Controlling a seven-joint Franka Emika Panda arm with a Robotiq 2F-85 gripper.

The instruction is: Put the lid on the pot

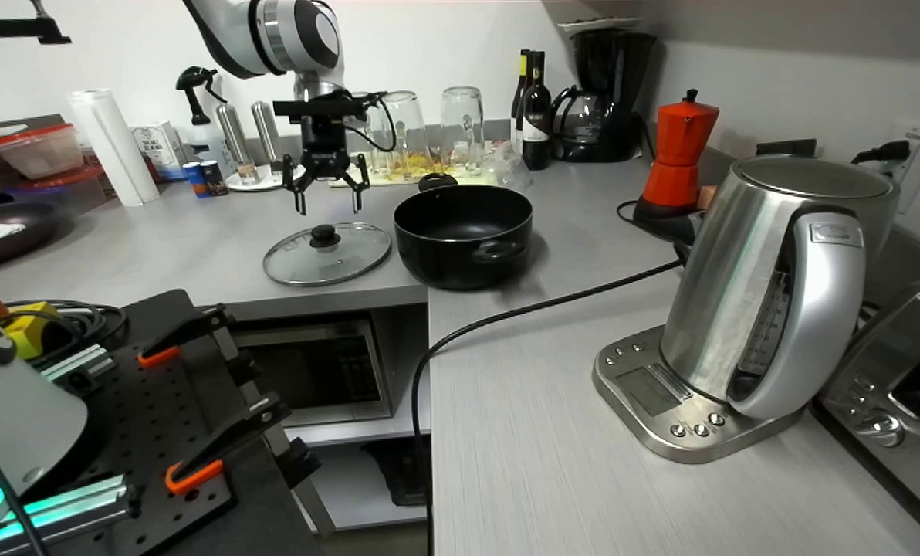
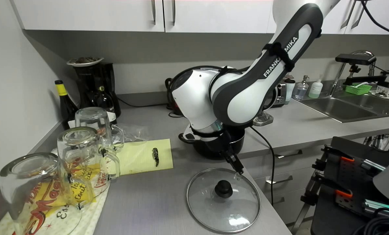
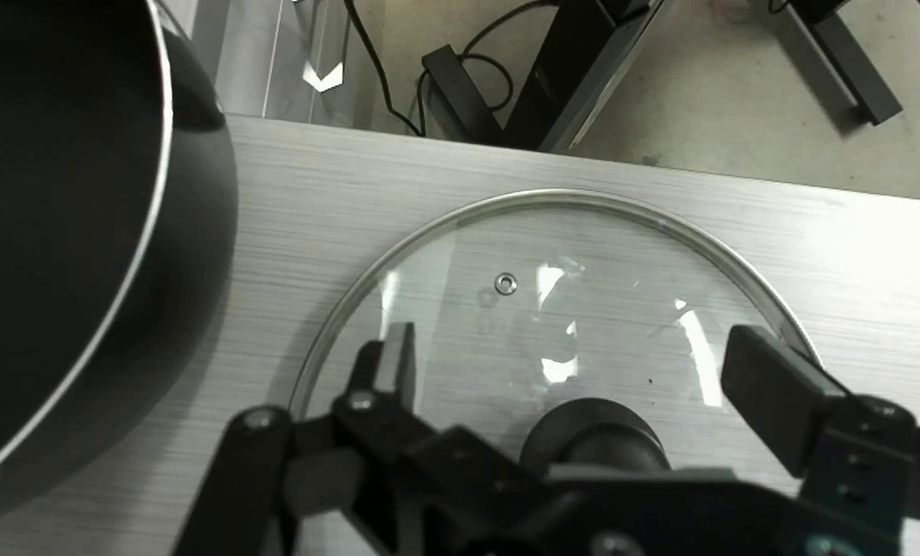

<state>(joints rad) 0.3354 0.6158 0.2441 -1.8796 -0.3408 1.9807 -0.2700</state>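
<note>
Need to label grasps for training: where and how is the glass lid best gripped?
Likely by its black centre knob, from straight above: the knob stands up from the lid, while the metal rim lies low on the counter, leaving little to pinch. The open gripper hangs above, seemingly spread wider than the knob.

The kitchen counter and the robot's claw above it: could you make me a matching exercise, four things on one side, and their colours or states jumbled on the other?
Things
1. Lid
2. Pot
3. Gripper
4. Moka pot

Colours or states
A. Open, holding nothing, in mid-air
B. Red-orange, standing upright
C. See-through, lying flat
D. Black inside and out, uncovered

Right pairs: 1-C, 2-D, 3-A, 4-B
</note>
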